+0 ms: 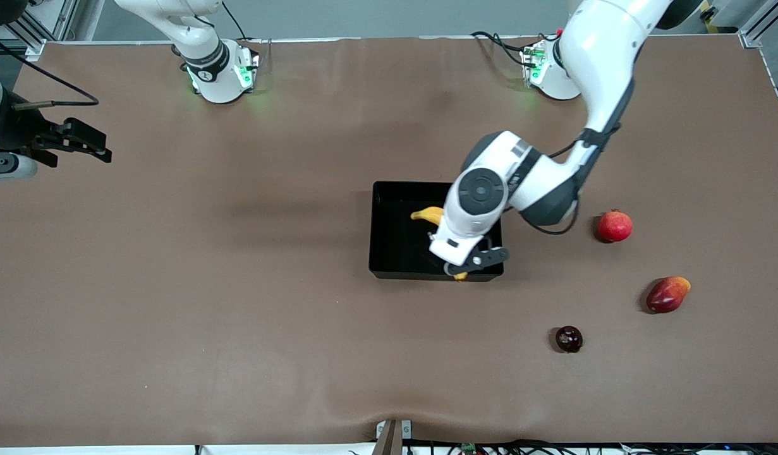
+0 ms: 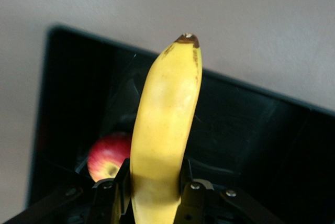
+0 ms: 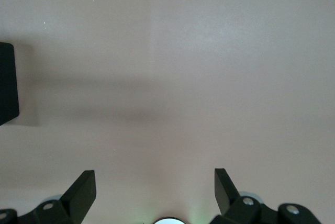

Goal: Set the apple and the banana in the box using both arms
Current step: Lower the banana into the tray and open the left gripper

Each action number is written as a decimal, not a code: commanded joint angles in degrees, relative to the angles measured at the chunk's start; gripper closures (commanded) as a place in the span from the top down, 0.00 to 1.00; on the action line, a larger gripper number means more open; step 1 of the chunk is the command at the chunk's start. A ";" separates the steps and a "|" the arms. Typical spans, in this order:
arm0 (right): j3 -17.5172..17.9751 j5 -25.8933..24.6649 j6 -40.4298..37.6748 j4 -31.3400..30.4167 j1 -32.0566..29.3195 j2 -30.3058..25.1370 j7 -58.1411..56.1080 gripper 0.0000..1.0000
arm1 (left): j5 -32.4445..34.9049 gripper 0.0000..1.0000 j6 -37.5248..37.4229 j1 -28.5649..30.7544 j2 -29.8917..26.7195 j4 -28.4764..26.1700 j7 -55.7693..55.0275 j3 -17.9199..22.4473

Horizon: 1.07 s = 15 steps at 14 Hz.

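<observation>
My left gripper (image 1: pixel 466 268) is shut on the yellow banana (image 1: pixel 428 215) and holds it inside the outline of the black box (image 1: pixel 389 189), well above its floor. In the left wrist view, the fingers (image 2: pixel 192 192) clamp the banana (image 2: pixel 165 124) around its middle, and its dark tip points away over the box wall (image 2: pixel 68 103). The red, yellow-streaked apple (image 2: pixel 107 157) lies in the box beside the gripper; in the front view the left arm hides it. My right gripper (image 1: pixel 101 145) is open and empty and waits over bare table at the right arm's end (image 3: pixel 154 182).
Outside the box, toward the left arm's end, lie a round red fruit with a crown (image 1: pixel 614 226), an oblong red and orange fruit (image 1: pixel 668 294) and a small dark round fruit (image 1: pixel 569 339). A corner of the box (image 3: pixel 8 82) shows in the right wrist view.
</observation>
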 commanded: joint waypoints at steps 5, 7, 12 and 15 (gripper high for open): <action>0.60 0.44 -0.42 -0.11 -0.51 -0.60 -0.33 1.00 | 0.15 0.00 -0.12 -5.51 2.72 1.33 -6.55 0.58; 0.60 0.44 -0.42 -0.20 -0.51 -0.60 -0.33 1.00 | 1.90 0.00 1.54 -5.78 4.13 1.33 -6.72 0.58; 0.60 0.44 -0.33 -0.20 -0.51 -0.60 -0.33 1.00 | 2.43 0.04 5.06 -6.49 7.47 1.33 -6.64 0.66; 0.60 0.35 -0.24 -0.11 -0.51 -0.51 -0.33 1.00 | 4.80 0.28 6.81 -6.49 9.93 1.42 -6.72 0.75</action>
